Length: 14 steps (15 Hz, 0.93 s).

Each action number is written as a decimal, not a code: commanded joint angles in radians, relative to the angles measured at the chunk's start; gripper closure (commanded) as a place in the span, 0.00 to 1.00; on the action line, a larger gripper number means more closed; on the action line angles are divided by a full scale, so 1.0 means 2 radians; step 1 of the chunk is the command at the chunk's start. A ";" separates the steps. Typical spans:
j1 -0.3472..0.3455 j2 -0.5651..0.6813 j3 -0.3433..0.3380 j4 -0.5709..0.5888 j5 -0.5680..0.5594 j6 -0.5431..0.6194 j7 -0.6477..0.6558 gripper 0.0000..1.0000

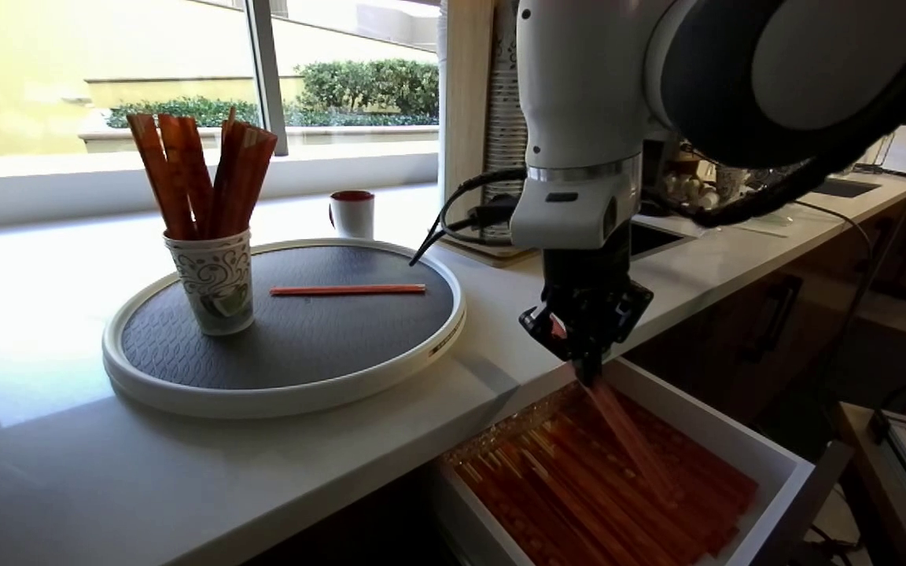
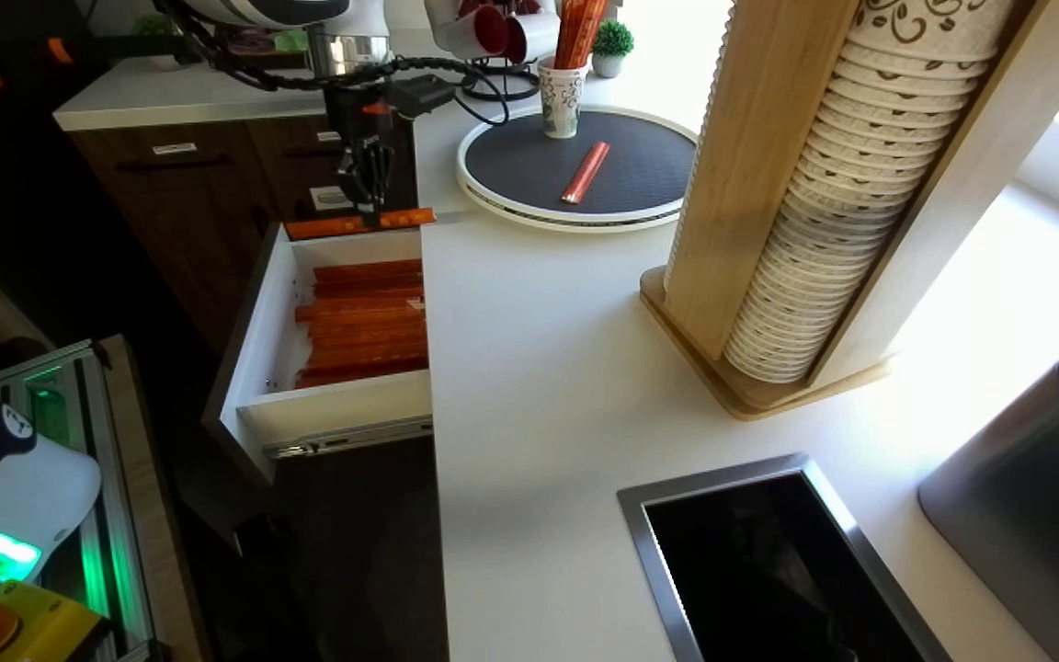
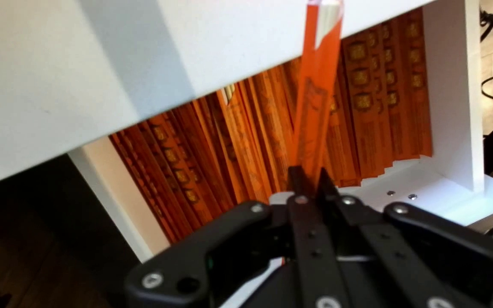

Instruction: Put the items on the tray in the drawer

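Black fingers of my gripper are shut on a flat red-orange stick, which they pinch near its middle. In both exterior views the gripper is at the drawer, the held stick above it. Several sticks lie in rows inside the pulled-out drawer. One more stick rests flat on the round grey tray. Also on the tray, a patterned paper cup holds several upright sticks.
A white counter borders the drawer. A white mug stands behind the tray. In an exterior view a wooden cup holder rises from the counter beside a dark inset opening. A wooden-edged bench faces the drawer.
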<state>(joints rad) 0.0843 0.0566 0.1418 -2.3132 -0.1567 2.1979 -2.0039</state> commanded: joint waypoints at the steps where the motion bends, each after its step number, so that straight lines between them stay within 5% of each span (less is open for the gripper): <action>1: 0.013 -0.003 -0.002 -0.026 -0.075 0.034 0.079 0.98; 8: 0.029 0.002 0.003 -0.070 -0.187 0.060 0.227 0.98; 14: 0.033 0.035 0.007 -0.070 -0.199 0.074 0.238 0.98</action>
<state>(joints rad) 0.1435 0.0957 0.1542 -2.4500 -0.5261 2.3167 -1.5546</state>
